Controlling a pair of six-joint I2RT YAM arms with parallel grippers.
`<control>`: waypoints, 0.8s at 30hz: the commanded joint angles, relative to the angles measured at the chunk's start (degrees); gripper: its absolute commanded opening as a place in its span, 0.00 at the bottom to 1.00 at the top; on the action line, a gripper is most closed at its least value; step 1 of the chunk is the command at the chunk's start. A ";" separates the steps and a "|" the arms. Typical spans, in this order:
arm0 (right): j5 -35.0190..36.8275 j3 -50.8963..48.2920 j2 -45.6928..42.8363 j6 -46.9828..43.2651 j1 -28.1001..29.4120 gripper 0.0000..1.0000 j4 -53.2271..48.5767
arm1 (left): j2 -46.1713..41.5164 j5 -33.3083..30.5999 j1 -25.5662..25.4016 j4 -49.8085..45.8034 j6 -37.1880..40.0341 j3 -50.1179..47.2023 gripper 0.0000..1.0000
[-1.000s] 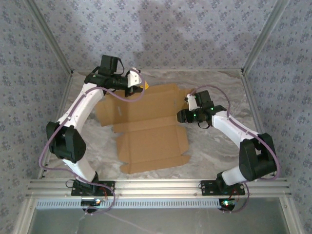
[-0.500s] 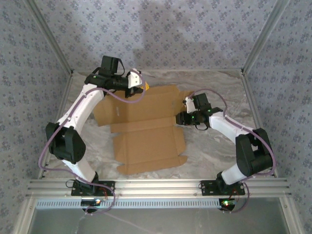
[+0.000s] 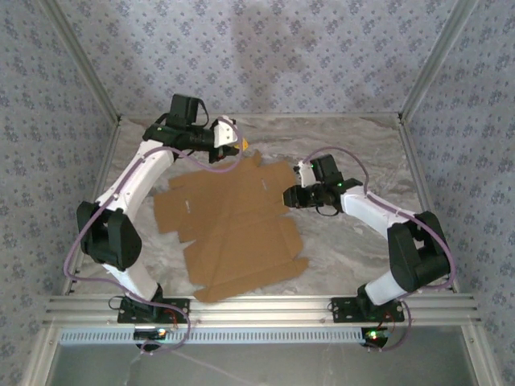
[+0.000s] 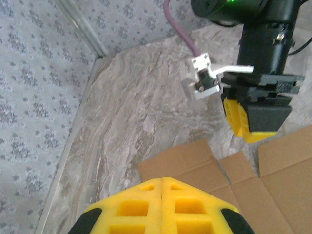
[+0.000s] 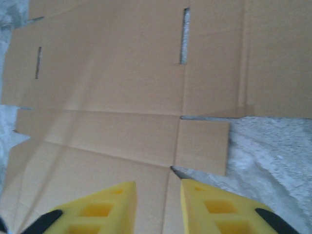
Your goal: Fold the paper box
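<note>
Left gripper (image 3: 235, 143) clenched on nothing, poised over the far edge; paper box (image 3: 233, 217) unfolded flat on table (image 3: 362, 153), long axis roughly far-to-near, skewed; right gripper (image 3: 287, 197) part-spread at its right edge, the nearer; box lies to its left.

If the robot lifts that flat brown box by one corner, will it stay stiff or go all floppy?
Probably floppy: the paper box is a thin flat sheet with many creases, so it would likely bend along them. So thin, it is probably light. Pushed, it would probably slide on the smooth table rather than tip.
</note>
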 commanded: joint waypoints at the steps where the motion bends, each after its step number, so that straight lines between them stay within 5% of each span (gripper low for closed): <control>1: 6.53 1.97 0.30 -0.40 -1.33 0.37 -4.44 | -1.56 -7.08 -0.47 4.12 -3.47 -1.43 0.00; 5: 9.07 6.82 5.75 -1.93 -1.35 0.44 -10.81 | -0.30 -11.77 0.51 8.08 -10.93 -2.70 0.08; 8: 2.69 10.96 11.60 -0.24 -4.15 0.46 -13.47 | 1.12 -15.47 1.36 9.12 -19.75 -3.35 0.02; 14: -0.92 15.55 17.61 -0.55 -5.12 0.47 -15.24 | -0.15 -26.58 1.46 16.31 -56.68 -12.88 0.00; 17: -0.65 15.50 18.68 0.20 -5.12 0.48 -15.83 | -2.30 -36.49 1.44 10.53 -68.69 -16.97 0.00; 24: -3.97 17.75 20.95 0.68 -4.77 0.53 -16.78 | -11.97 -44.69 6.16 11.89 -83.02 -33.90 0.00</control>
